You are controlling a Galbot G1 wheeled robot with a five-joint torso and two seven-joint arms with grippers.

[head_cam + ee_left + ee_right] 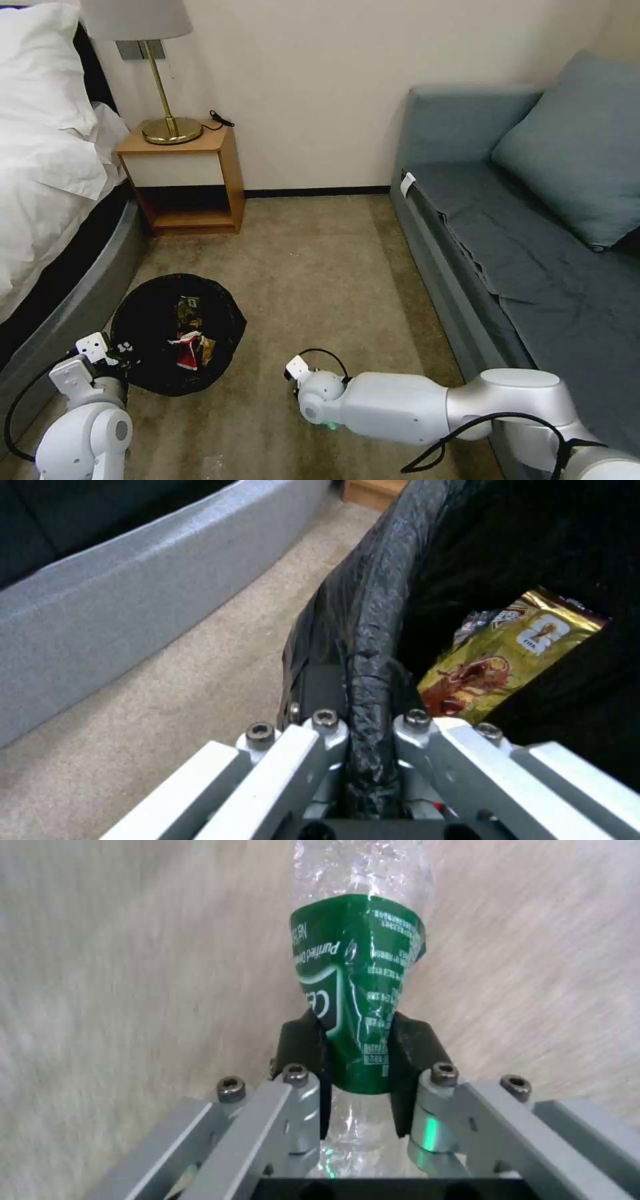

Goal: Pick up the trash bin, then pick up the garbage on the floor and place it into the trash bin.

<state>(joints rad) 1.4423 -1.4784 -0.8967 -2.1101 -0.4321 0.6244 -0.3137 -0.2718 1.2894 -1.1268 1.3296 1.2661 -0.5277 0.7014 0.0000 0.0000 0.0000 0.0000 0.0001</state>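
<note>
Between right gripper pads: crushed clear green-labelled bottle.

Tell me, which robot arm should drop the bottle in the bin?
The right arm, probably. Its right gripper has its fingers squeezed around the bottle. The left gripper is busy pinching the trash bin rim, so it has no free fingers.
</note>
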